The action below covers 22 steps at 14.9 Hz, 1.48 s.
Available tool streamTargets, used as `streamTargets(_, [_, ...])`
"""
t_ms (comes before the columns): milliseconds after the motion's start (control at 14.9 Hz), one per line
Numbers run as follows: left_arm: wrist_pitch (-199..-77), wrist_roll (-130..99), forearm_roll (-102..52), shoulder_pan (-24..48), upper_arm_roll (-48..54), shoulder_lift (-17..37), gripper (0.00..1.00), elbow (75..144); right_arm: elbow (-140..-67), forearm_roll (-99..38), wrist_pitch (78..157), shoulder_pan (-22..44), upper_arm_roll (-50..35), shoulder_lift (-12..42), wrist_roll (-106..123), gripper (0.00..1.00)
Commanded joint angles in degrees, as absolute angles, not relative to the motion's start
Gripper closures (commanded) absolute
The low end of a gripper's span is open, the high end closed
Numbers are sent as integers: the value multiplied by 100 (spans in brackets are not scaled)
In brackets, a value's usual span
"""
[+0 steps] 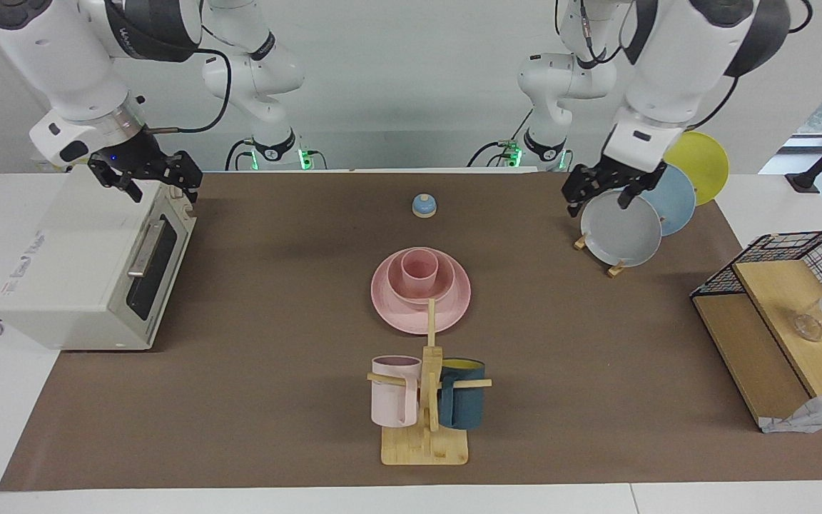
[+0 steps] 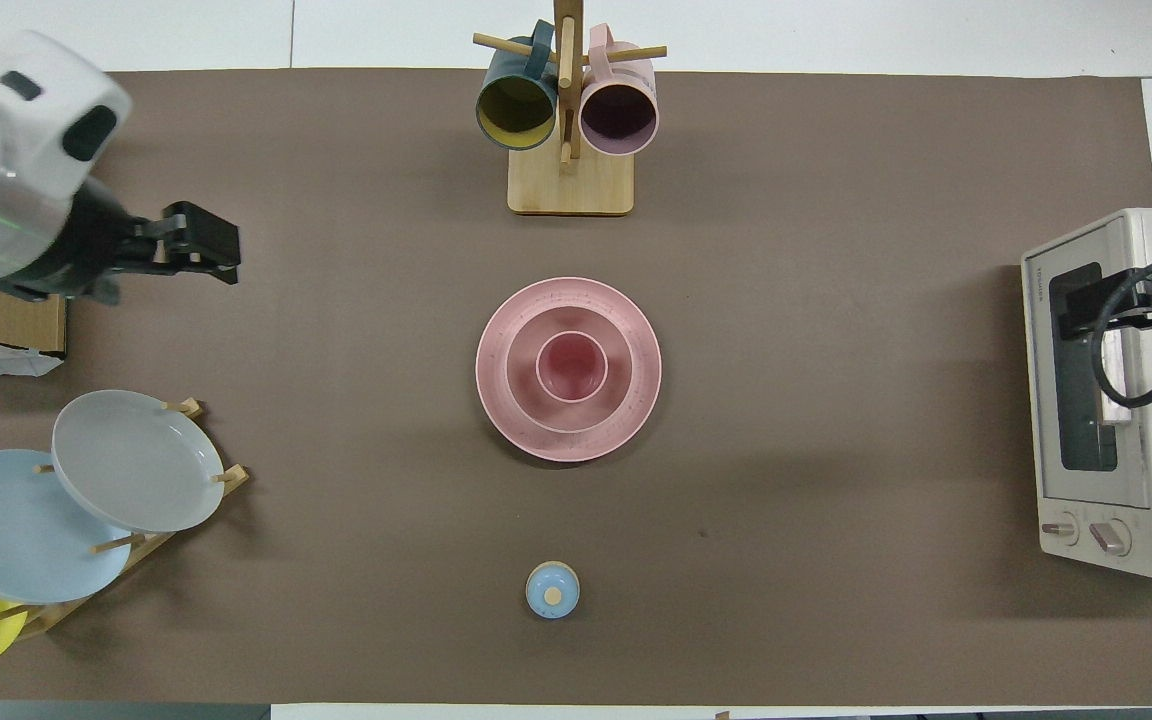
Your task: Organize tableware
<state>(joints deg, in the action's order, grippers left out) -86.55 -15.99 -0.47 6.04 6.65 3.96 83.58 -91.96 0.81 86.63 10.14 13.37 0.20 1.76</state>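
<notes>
Tableware sits nested at the middle of the surface [image 1: 254,400]: the pink cup [image 1: 419,271] stands in the pink bowl [image 1: 444,285], and the bowl rests on the pink plate [image 1: 389,303]. The stack lies between the mug rack [image 1: 425,446] and the small blue bell [image 1: 424,205], which is nearer the robots.

The left gripper [image 1: 600,191] hangs over bare table beside the dish rack, toward its own end. The right gripper [image 1: 147,178] hangs over the toaster oven [image 1: 61,285] at its end. Both grippers are open; neither seems to hold anything.

The stack lies about midway between them, toward the table's centre from each. Being round, it offers no long axis, so either arm looks equally placed to reach it.
</notes>
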Motion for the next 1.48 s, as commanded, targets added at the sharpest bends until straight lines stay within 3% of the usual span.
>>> streamTargets(0, [-8604, -951, -44, 291, 738, -86, 0, 9032, -9299, 35, 8657, 967, 1336, -88, 316, 0])
streamTargets(268, [-8912, -791, -44, 185, 738, -658, 0, 9930, -9299, 35, 8657, 976, 1336, -88, 316, 0])
streamTargets(1409, [-8772, -817, -291, 378, 422, -448, 0, 9581, -9299, 35, 8657, 967, 1336, -88, 316, 0])
